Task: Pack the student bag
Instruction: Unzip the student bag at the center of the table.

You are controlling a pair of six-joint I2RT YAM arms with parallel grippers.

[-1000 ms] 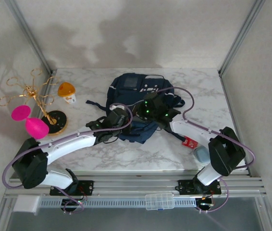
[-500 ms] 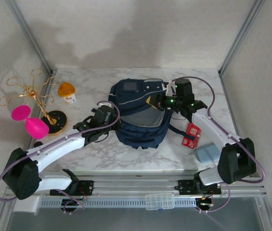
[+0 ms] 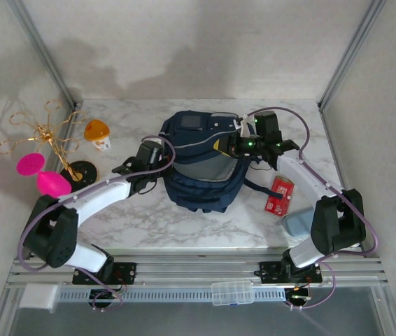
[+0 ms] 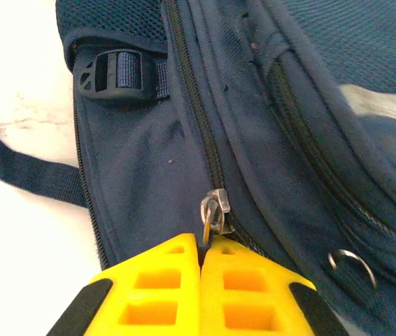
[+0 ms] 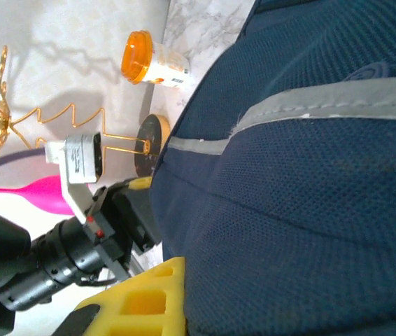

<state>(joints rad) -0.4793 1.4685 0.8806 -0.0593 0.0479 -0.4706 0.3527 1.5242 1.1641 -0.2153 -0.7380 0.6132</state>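
- Left edge: gold wire stand (image 3: 44, 136), pink plastic goblet (image 3: 40, 175) and orange-capped bottle (image 3: 98, 133) crowd the marble table (image 3: 184, 224); its near strip is bare.
- Left gripper (image 4: 200, 253): yellow fingers (image 4: 163, 294) closed on the metal zip pull (image 4: 210, 213).
- Navy-blue fabric backpack (image 3: 201, 168) lies centre-table.
- Right gripper (image 3: 227, 147): nearly closed, pinching the backpack's upper right edge.
- Red packet (image 3: 279, 194) lies apart, beside the backpack's right.

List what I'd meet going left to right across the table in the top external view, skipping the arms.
pink glass → orange-lidded jar → student bag → red packet
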